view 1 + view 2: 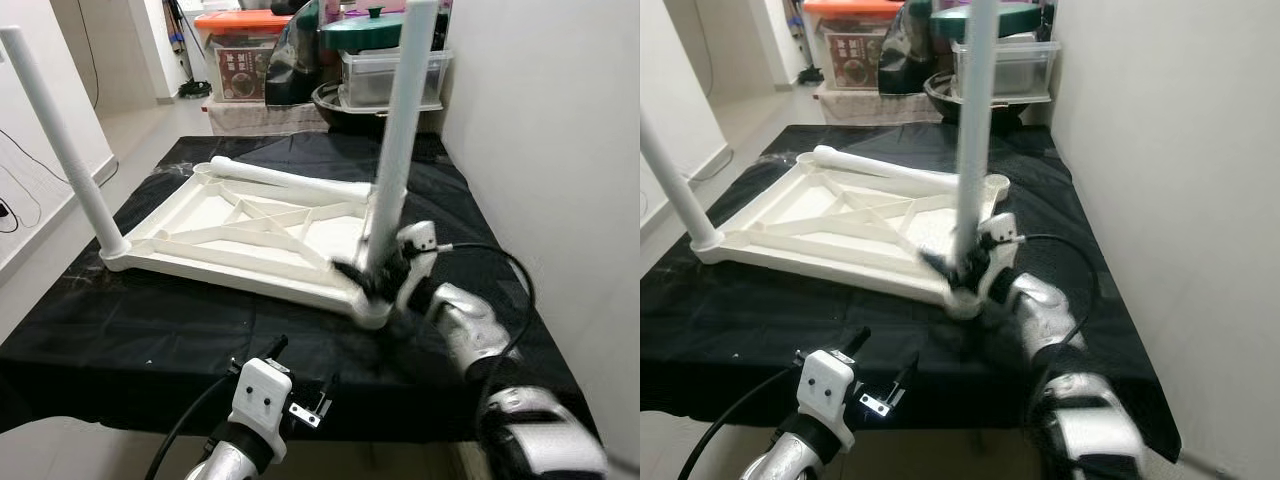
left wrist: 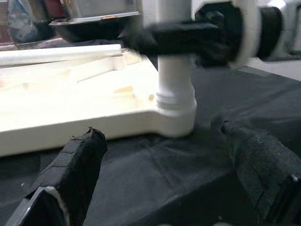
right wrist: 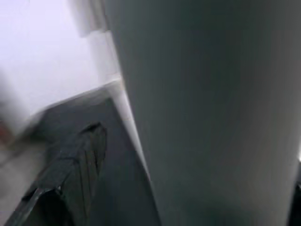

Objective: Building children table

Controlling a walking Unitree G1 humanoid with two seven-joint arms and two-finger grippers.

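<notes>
Left leg (image 1: pixel 62 140): upright in the near-left corner socket of the upturned white tabletop (image 1: pixel 200 215); its top is cut off in the right eye view.
Left gripper (image 1: pixel 300 385): low at the near edge of the black cloth (image 1: pixel 150 330), fingers spread apart, holding nothing.
Loose leg (image 1: pixel 290 182): lying across the tabletop's far edge.
Right leg (image 1: pixel 398 130): standing in the near-right corner socket, its top cut off.
Right gripper (image 1: pixel 368 275): open around that leg just above the socket, blurred.
Storage boxes (image 1: pixel 240 55): behind the cloth, partly hidden.
</notes>
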